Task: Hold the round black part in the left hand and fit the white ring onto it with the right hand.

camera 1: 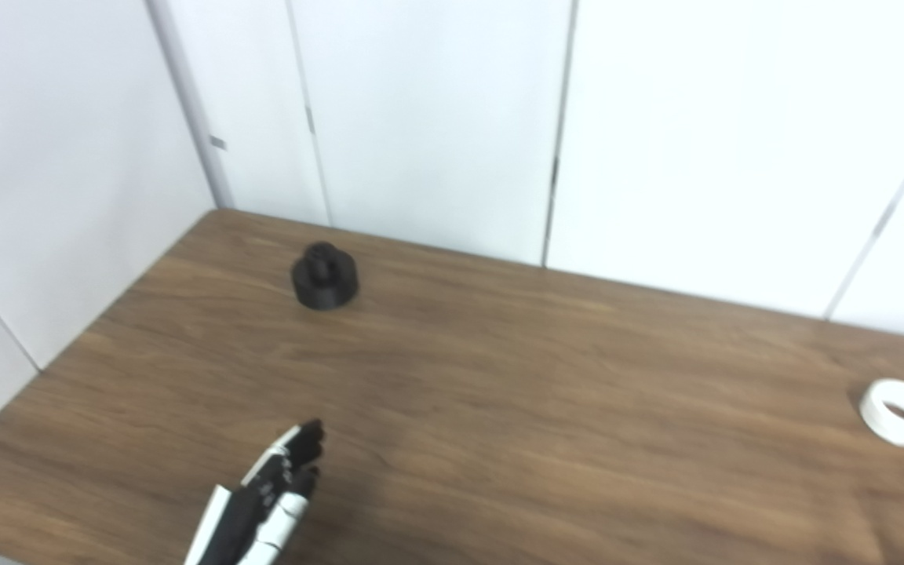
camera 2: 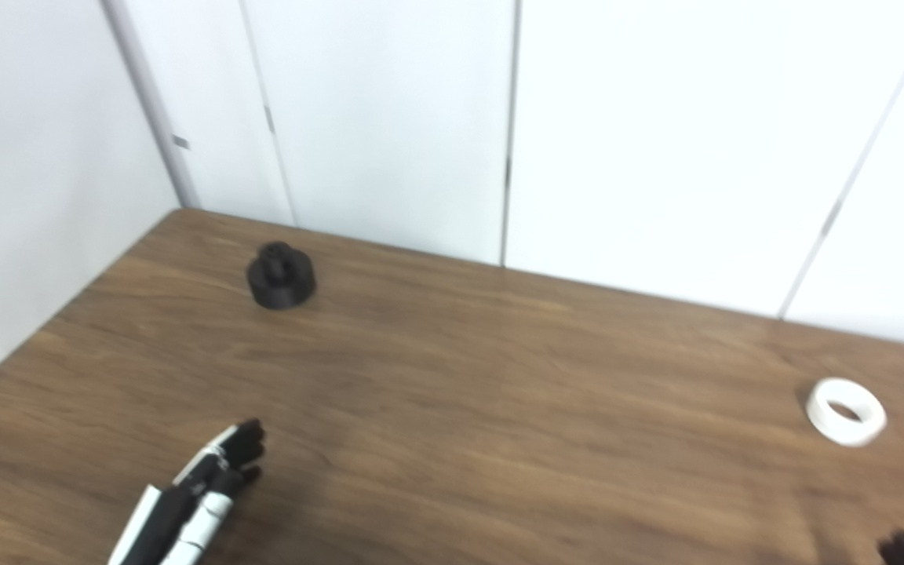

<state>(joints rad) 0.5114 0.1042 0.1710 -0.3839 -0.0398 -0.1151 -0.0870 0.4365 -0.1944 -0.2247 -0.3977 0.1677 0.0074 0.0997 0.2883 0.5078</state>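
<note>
Nothing is picked up yet, so I judge this the opening reach; the left hand [camera 1: 267, 498] comes in low at the near edge of the wooden table [camera 1: 499, 408], fingers stretched forward and lying close together, holding nothing; the round black part [camera 1: 325, 275] stands on its wide base with its knob up, well ahead of that hand and slightly to its right, near the far corner by the white wall panels [camera 1: 421, 118]; the white ring [camera 2: 845, 411] lies flat far off to the hand's right, well apart from the black part; of the right hand [camera 2: 903, 547] only dark fingertips show at the bottom corner, just short of the ring, and I cannot tell whether it is spread or closed; the next move likely calls for the left hand to travel forward, spread, and close around the part's base, leaving the knob free for the ring.
</note>
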